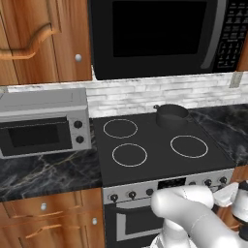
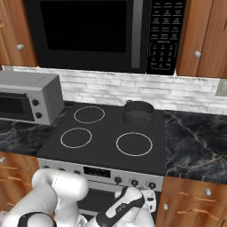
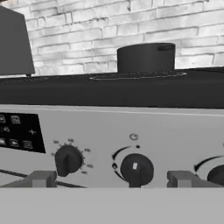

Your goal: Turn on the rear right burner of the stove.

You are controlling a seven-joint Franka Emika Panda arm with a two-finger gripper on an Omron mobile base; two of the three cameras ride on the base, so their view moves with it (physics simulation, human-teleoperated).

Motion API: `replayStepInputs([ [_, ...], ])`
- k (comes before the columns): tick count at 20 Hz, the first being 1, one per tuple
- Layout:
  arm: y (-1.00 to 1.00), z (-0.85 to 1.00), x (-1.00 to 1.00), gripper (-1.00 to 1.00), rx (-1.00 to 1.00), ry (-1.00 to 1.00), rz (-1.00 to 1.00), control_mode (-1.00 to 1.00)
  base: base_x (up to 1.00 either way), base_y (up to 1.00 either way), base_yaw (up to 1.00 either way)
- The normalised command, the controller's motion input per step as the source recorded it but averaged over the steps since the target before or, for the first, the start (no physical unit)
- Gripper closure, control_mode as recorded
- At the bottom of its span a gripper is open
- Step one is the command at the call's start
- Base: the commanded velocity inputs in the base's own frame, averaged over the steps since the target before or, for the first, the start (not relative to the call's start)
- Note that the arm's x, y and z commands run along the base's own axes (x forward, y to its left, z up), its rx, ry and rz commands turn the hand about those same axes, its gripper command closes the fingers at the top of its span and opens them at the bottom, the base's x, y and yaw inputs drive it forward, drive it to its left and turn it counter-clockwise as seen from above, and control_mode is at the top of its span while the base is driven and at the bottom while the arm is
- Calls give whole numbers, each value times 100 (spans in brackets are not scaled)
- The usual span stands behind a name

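The wide stove [image 1: 155, 145] has a smooth, glossy black glass top and a brushed silver metal front panel [image 3: 131, 131] with matt black plastic knobs [image 3: 136, 169]. The dark round pot [image 2: 138, 111] looks matt metal. The black marble counter [image 2: 195, 142] gleams beneath rough white brick [image 2: 133, 91] and varnished wood cabinets [image 1: 48, 38].

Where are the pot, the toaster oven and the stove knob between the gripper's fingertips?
pot [image 2: 138, 112]: right base view, on its dark side wall.
toaster oven [image 1: 41, 134]: left base view, on its door glass.
knob [image 3: 136, 169]: hand view, on its round black face.
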Motion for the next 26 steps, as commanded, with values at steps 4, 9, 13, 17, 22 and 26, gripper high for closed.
replayStepInputs([
  [4,0,-8,39,-100,4,-1,-4,-100,0,0,0],
  [9,0,-16,43,-100,0,0,-7,-100,0,0,0],
  [13,0,-33,30,-100,0,0,-7,-100,0,0,0],
  [17,-1,-35,21,-100,0,0,-6,-100,0,0,0],
  [22,-4,-31,16,-100,0,0,-4,-100,0,0,0],
  [26,0,-31,5,-100,0,0,-1,-100,0,0,0],
])
